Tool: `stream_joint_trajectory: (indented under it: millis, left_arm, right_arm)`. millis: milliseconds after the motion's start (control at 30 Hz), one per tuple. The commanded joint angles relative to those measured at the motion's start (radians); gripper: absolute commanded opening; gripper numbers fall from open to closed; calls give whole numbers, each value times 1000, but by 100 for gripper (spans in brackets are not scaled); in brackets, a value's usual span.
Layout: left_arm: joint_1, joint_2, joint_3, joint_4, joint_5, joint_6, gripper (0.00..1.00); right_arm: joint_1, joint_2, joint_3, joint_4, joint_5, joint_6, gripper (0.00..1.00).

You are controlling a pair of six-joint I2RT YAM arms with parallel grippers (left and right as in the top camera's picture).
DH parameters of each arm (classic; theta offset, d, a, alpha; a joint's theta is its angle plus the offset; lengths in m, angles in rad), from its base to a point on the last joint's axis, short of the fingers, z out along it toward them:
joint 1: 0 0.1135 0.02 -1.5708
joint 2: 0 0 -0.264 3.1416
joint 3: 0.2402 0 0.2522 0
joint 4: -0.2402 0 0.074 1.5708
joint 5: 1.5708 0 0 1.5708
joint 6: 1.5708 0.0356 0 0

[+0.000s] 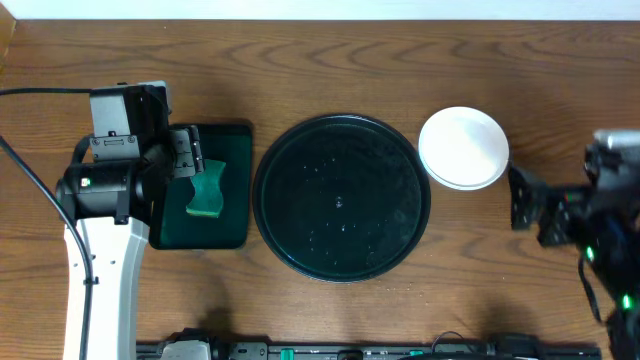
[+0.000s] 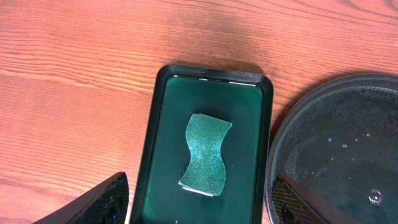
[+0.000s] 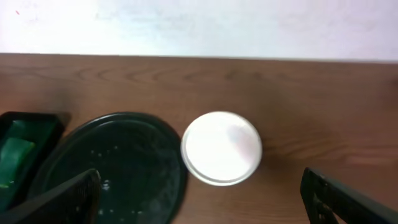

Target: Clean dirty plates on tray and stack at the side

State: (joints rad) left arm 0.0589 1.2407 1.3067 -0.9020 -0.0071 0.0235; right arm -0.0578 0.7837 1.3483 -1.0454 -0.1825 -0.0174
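The round black tray [image 1: 342,197] sits mid-table with only water drops on it; it also shows in the left wrist view [image 2: 336,149] and the right wrist view [image 3: 118,162]. A stack of white plates [image 1: 463,148] stands on the wood just right of the tray, seen too in the right wrist view [image 3: 221,148]. My left gripper [image 1: 186,153] is open and empty, above the small rectangular tray. My right gripper [image 1: 520,197] is open and empty, to the right of the plates.
A small rectangular black tray [image 1: 236,135] left of the round tray holds a green sponge [image 1: 207,189], also in the left wrist view [image 2: 206,154]. A pale wall runs along the table's far edge [image 3: 199,25].
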Motion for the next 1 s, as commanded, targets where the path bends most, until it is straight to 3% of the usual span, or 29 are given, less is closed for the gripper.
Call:
stream_joint_trajectory:
  millis: [0, 167, 300, 500, 733, 967]
  left_arm:
    - [3, -6, 0, -3, -12, 2, 74]
    - [3, -6, 0, -3, -12, 2, 74]
    - [3, -6, 0, -3, -12, 2, 74]
    - [3, -6, 0, -3, -12, 2, 74]
    - [3, -6, 0, -3, -12, 2, 74]
    - [3, -6, 0, -3, -12, 2, 74]
  right_arm:
    - [5, -72, 13, -14, 59, -103, 99]
    - [5, -119, -2, 0, 59, -115, 99]
    - [3, -139, -98, 111, 58, -115, 99]
    - [3, -332, -474, 472, 24, -115, 99]
    - [3, -624, -1046, 892, -54, -115, 99]
    - [3, -780, -1274, 1013, -129, -114, 99]
